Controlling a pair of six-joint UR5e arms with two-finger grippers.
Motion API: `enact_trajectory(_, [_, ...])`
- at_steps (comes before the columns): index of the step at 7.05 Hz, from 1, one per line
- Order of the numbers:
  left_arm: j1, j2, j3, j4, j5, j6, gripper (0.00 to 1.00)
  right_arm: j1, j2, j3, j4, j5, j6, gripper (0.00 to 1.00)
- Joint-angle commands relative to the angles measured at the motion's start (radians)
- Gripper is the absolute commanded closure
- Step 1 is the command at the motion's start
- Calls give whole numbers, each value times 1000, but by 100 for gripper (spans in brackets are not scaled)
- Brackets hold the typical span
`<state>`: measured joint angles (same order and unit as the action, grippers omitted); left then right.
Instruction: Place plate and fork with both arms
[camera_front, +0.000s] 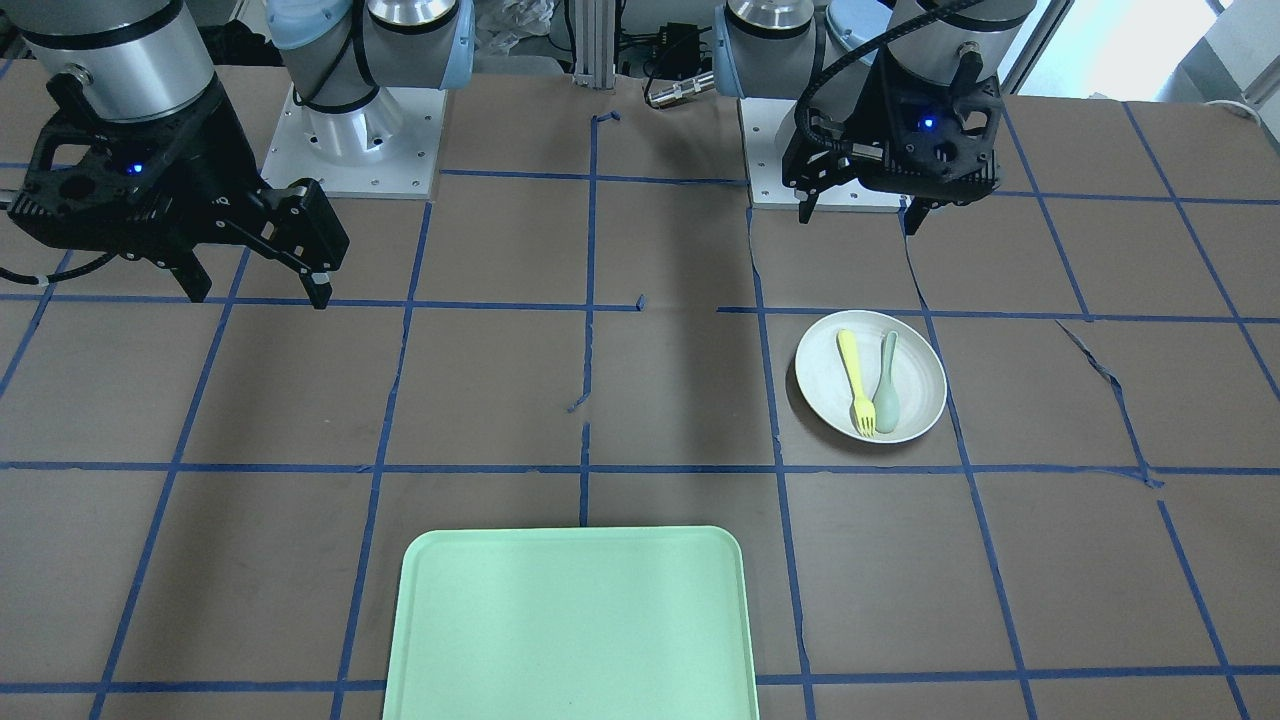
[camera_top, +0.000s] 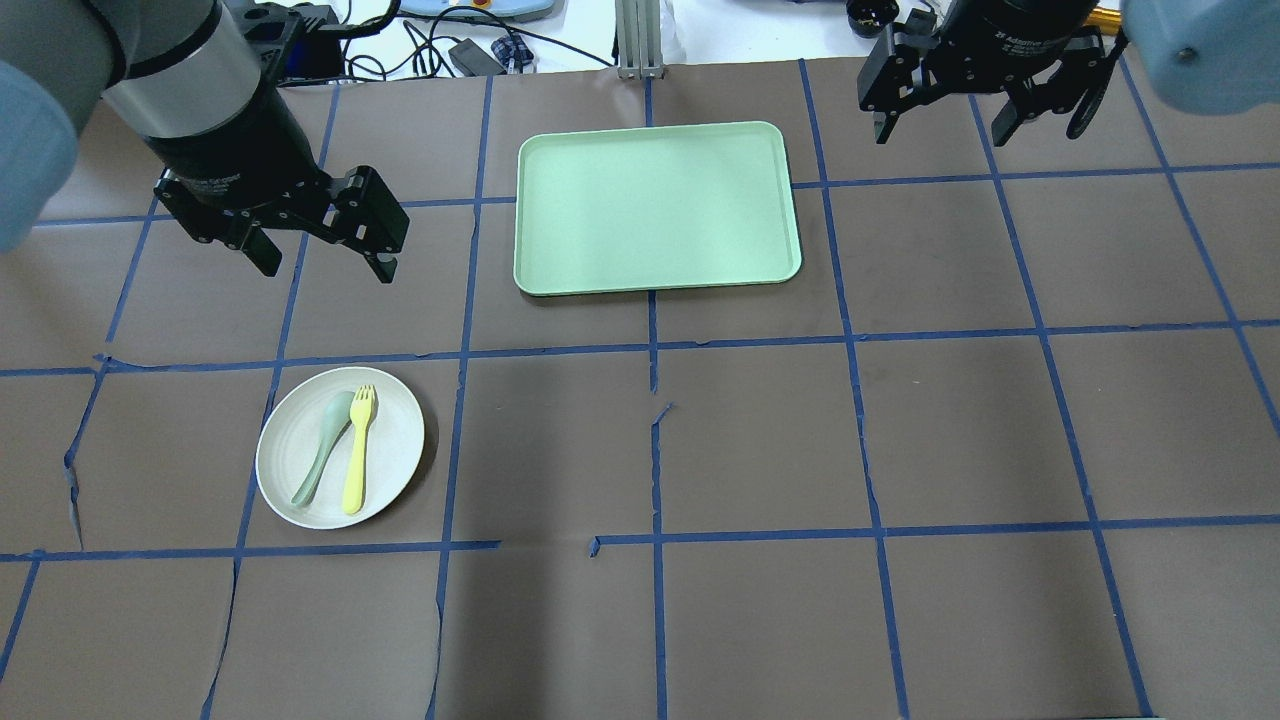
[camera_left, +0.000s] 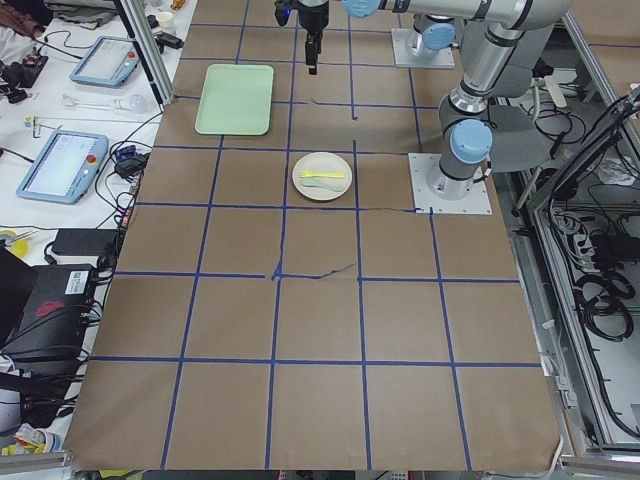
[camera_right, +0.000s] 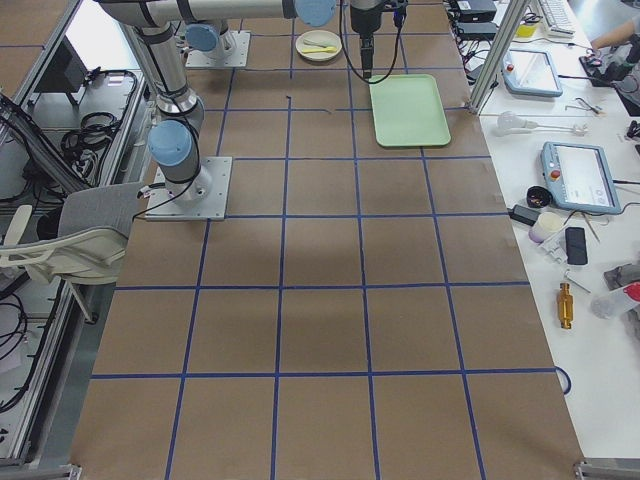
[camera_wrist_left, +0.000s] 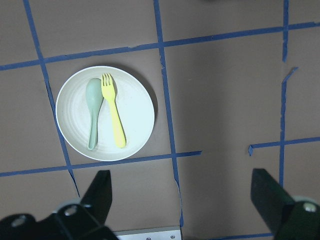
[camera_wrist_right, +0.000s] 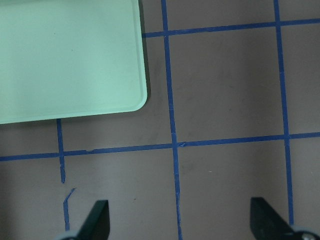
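Note:
The off-white plate lies on the brown table at my left side, with the pale-yellow fork and a grey-green spoon side by side on it. My left gripper hangs open and empty above the table. Its wrist view looks down on the plate and the fork, at the upper left of the picture. My right gripper is open and empty, high over the far right, right of the tray. In the front view the plate and fork lie below the left gripper.
A rectangular mint-green tray lies at the far middle of the table; its corner shows in the right wrist view. Blue tape lines grid the brown table cover. The right gripper hangs at the left of the front view.

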<state>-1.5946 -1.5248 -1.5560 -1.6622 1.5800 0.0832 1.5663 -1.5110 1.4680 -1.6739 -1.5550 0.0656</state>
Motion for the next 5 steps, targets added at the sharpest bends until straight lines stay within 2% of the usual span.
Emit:
enact_trajectory(1, [1, 5, 2, 4, 1, 1, 0, 0, 2, -3, 0, 0, -1, 0])
enact_trajectory(5, [8, -15, 11, 5, -5, -19, 0, 1, 0, -3, 0, -2, 0, 0])
